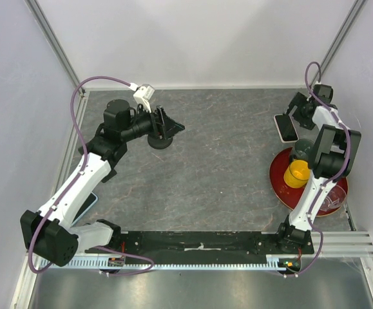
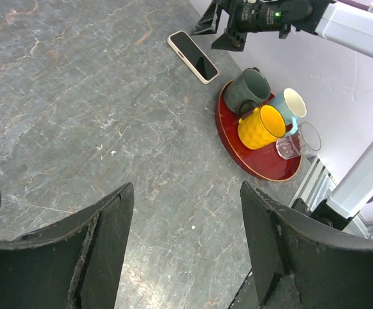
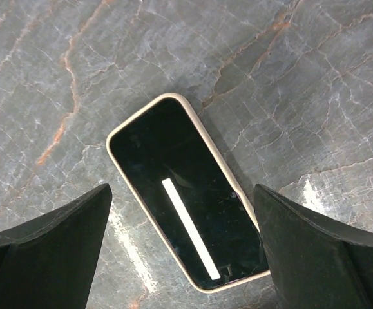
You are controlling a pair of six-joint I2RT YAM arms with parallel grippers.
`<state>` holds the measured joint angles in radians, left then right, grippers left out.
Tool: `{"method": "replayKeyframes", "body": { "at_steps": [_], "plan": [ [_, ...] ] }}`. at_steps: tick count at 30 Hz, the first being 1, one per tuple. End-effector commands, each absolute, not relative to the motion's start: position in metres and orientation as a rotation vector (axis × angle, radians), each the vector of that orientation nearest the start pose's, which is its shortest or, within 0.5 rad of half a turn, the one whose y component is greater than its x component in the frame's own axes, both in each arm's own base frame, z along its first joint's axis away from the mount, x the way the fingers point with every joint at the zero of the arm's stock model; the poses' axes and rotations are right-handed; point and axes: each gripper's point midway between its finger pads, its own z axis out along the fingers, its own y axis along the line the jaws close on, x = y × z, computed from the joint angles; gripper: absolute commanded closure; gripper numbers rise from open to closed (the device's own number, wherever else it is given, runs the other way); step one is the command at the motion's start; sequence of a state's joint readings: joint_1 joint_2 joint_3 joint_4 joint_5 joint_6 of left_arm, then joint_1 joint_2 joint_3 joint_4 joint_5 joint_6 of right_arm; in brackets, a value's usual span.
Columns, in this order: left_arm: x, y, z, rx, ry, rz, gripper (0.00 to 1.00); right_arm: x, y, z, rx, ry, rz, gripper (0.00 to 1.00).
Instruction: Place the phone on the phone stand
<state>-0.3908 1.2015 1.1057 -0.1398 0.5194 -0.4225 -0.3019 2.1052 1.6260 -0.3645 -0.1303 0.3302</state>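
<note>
The right gripper (image 3: 181,190) hangs over the phone (image 2: 192,56), jaws flung wide and gripping nothing. The phone lies flat, screen up, on the bench (image 1: 225,167) beside the red tray (image 1: 276,180). The left gripper (image 2: 186,190) gapes too, empty, just beside the phone stand (image 1: 159,143).

table (image 1: 225,187): grey stone pattern with rusty veins
phone (image 3: 186,193): lying flat, screen up, far right
red plate (image 2: 263,166): right side, just beside the phone
phone stand (image 1: 160,143): black, left of centre
</note>
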Motion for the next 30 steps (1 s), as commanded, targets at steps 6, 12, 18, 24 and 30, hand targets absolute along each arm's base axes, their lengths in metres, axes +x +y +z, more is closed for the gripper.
{"method": "replayKeyframes", "body": {
  "at_steps": [6, 12, 18, 24, 30],
  "plan": [
    [0.310, -0.241, 0.317, 0.367, 1.837, -1.034, 0.27, 0.509, -0.128, 0.050, 0.710, 2.361, 0.174, 0.02],
    [0.311, -0.240, 0.317, 0.368, 1.837, -1.025, 0.26, 0.502, -0.124, 0.033, 0.695, 2.404, 0.208, 0.02],
    [0.314, -0.239, 0.312, 0.364, 1.845, -1.007, 0.26, 0.497, -0.102, 0.021, 0.652, 2.440, 0.357, 0.02],
    [0.318, -0.237, 0.308, 0.360, 1.857, -0.986, 0.26, 0.485, -0.056, 0.033, 0.617, 2.412, 0.512, 0.02],
    [0.319, -0.236, 0.307, 0.360, 1.859, -0.972, 0.26, 0.480, 0.045, 0.058, 0.413, 2.429, 0.590, 0.02]
  ]
}}
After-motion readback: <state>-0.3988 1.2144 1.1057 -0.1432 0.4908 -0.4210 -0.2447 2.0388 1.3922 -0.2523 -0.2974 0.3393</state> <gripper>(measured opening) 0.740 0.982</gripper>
